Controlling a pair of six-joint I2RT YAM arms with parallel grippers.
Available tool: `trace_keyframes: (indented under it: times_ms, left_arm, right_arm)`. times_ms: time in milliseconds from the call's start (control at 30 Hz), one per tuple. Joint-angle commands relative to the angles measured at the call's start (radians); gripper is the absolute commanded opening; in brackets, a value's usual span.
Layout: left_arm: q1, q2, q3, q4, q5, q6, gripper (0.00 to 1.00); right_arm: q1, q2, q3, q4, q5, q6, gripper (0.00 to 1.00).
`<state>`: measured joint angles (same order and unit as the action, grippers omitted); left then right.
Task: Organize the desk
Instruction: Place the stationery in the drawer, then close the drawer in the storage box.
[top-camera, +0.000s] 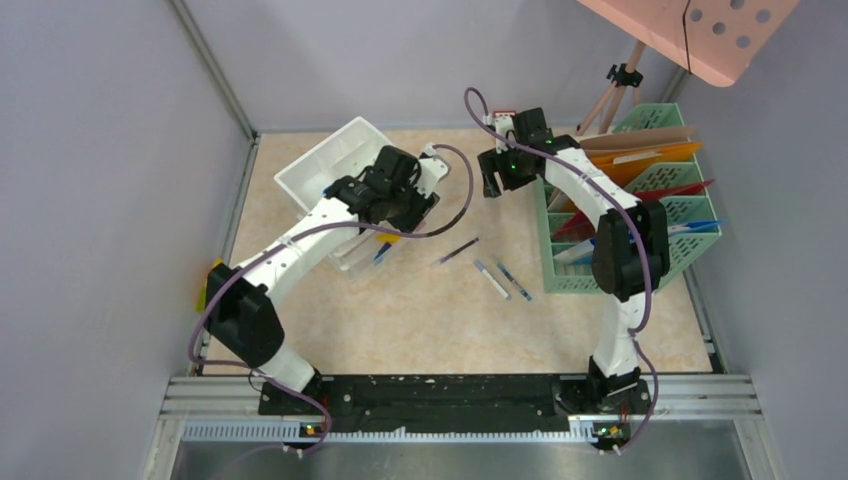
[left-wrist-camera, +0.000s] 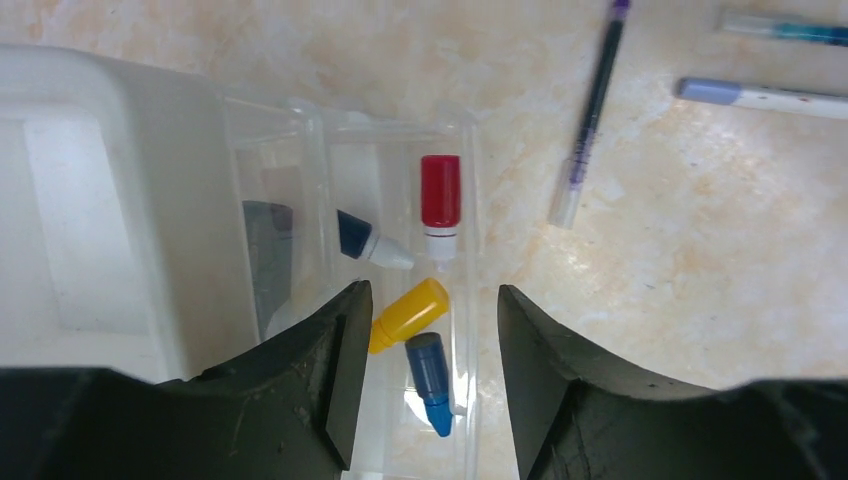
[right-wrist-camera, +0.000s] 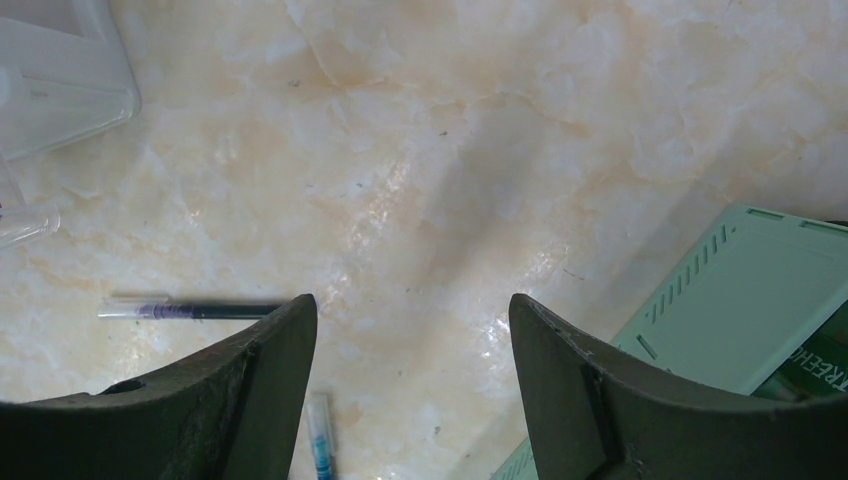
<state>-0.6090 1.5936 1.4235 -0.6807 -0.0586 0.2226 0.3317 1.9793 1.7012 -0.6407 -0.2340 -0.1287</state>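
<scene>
While both arms are reaching out over the desk (top-camera: 430, 330), which is sitting between grey walls, neither hand is gripping anything. The left hand (left-wrist-camera: 432, 288) is hanging spread wide over a clear tray (left-wrist-camera: 400, 115) that's sitting right against the white bin (top-camera: 335, 160) at the back left. Four markers are lying in the tray: red (left-wrist-camera: 440, 190), yellow (left-wrist-camera: 408, 315), blue (left-wrist-camera: 430, 375) and navy (left-wrist-camera: 352, 232). The right hand (right-wrist-camera: 412, 300) is gaping open too, hovering over bare desk just beside the green rack (top-camera: 560, 285), which is holding folders on the right. A purple pen (left-wrist-camera: 590, 110) is lying loose mid-desk, near the tray. Two more pens (top-camera: 491, 279) are lying side by side toward the rack.
</scene>
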Motion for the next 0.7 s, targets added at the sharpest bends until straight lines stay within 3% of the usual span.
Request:
trace_keyframes:
  times_ms: [0, 200, 467, 667]
  left_arm:
    - [0.000, -0.100, 0.026, -0.011, 0.213, 0.002, 0.56]
    - [-0.037, -0.113, -0.038, -0.005, 0.348, 0.004, 0.59]
    - [-0.044, -0.011, -0.104, 0.014, 0.318, -0.005, 0.58]
    - [-0.047, 0.037, -0.118, -0.007, 0.215, -0.012, 0.58]
  right_arm:
    - [0.003, -0.057, 0.001, 0.019, -0.013, 0.000, 0.70]
    - [0.003, -0.061, 0.000, 0.019, -0.014, -0.002, 0.70]
    - [0.004, -0.059, -0.009, 0.020, -0.010, -0.009, 0.70]
    - [0.003, -0.051, -0.011, 0.023, -0.014, -0.009, 0.70]
